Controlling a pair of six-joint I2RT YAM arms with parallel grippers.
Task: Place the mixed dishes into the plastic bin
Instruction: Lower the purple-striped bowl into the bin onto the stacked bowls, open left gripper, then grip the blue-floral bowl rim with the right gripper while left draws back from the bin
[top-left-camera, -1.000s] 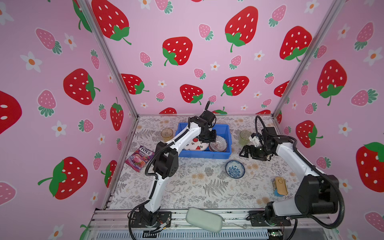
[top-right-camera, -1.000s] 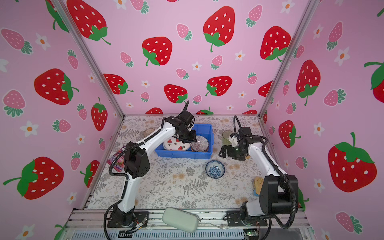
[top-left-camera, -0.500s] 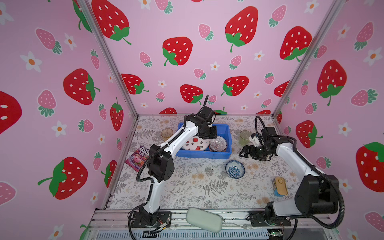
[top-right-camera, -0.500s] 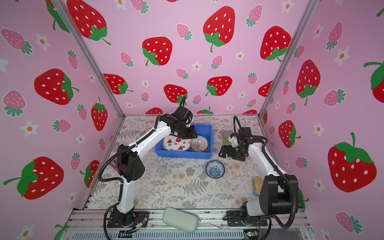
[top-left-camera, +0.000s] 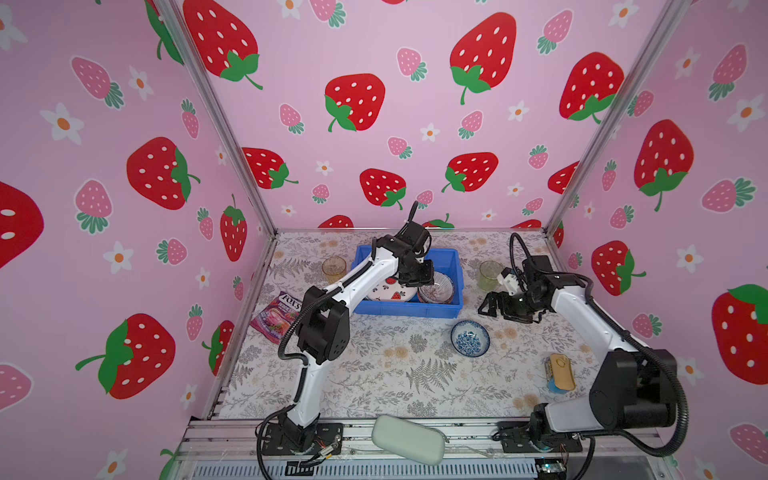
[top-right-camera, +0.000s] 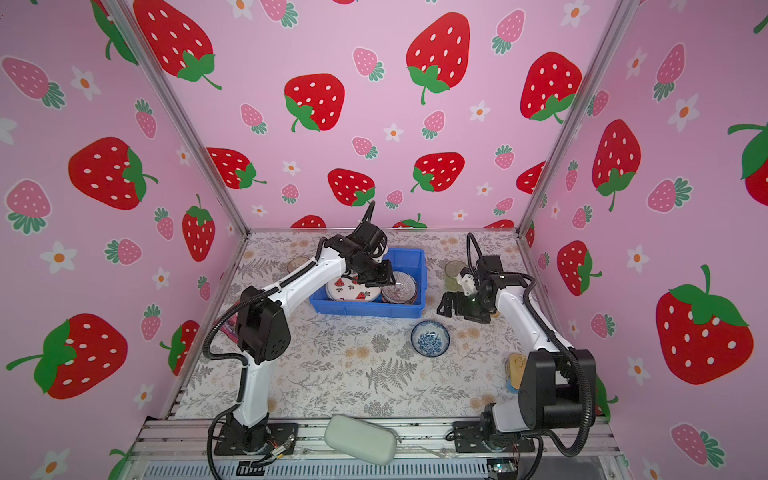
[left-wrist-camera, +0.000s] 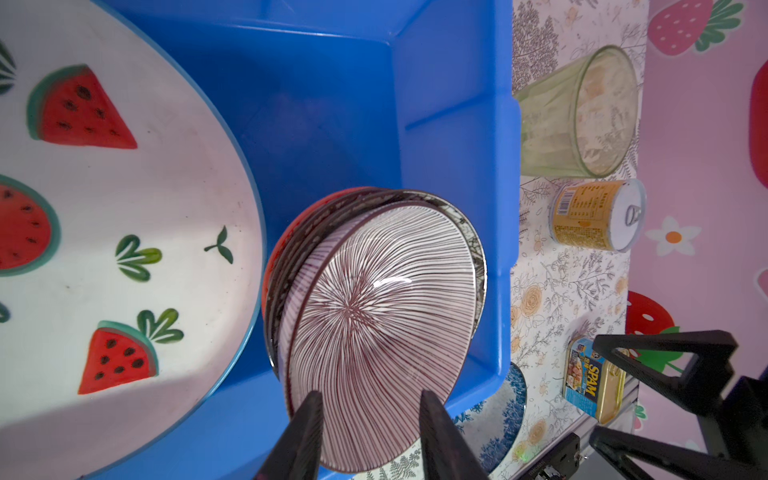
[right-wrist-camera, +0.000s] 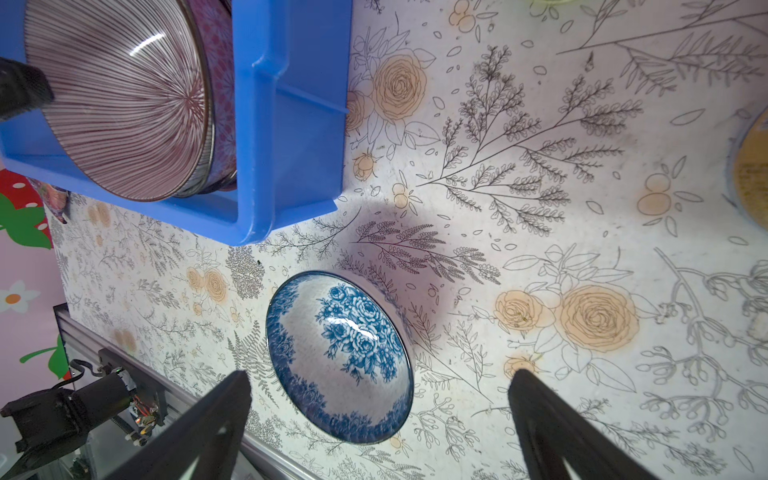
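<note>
The plastic bin (top-left-camera: 407, 309) (top-right-camera: 365, 309) holds a white watermelon plate (top-left-camera: 390, 291) (left-wrist-camera: 124, 228) and a stack of small bowls with a dark-striped bowl (top-left-camera: 438, 289) (left-wrist-camera: 382, 316) on top. My left gripper (top-left-camera: 417, 276) (left-wrist-camera: 370, 399) hangs just over that striped bowl, jaws partly apart with nothing between them. A blue-white bowl (top-left-camera: 470, 338) (right-wrist-camera: 340, 353) sits on the table in front of the bin. My right gripper (top-left-camera: 484, 307) (right-wrist-camera: 380, 374) hovers wide open above and beside it. An amber tumbler (top-left-camera: 333, 267) stands left of the bin, a green tumbler (top-left-camera: 489, 274) (left-wrist-camera: 577, 112) right of it.
A purple candy bag (top-left-camera: 276, 316) lies at the left wall. A Spam tin (top-left-camera: 561, 372) (left-wrist-camera: 590, 382) lies near the right arm's base, a yellow can (left-wrist-camera: 598, 216) by the green tumbler. A grey-green pouch (top-left-camera: 407, 438) rests on the front rail.
My left arm has barely moved, and its gripper is still over the stacked bowls. The right arm and the dishes on the table have not moved.
</note>
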